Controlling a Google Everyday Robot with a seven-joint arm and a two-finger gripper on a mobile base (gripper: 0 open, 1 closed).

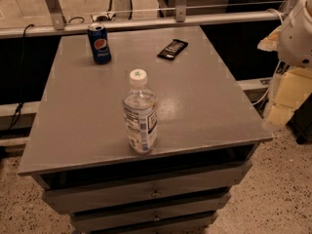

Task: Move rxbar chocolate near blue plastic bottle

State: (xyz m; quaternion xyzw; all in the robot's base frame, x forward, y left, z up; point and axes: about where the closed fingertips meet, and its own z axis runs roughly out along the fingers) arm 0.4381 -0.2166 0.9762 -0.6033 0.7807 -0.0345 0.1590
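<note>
The rxbar chocolate [173,48], a small flat black wrapper with white lettering, lies at the far right of the grey cabinet top [83,106]. The blue plastic bottle [140,113], clear with a white cap and a white-and-blue label, stands upright near the front edge, at the middle. My gripper [285,101] hangs off the right side of the cabinet, beyond its edge, below the white arm [298,30]. It is well away from both the bar and the bottle and holds nothing that I can see.
A blue Pepsi can [99,43] stands upright at the far left of the top. The cabinet has drawers [156,193] below its front edge. A metal rail [146,22] runs behind the cabinet. Speckled floor lies around it.
</note>
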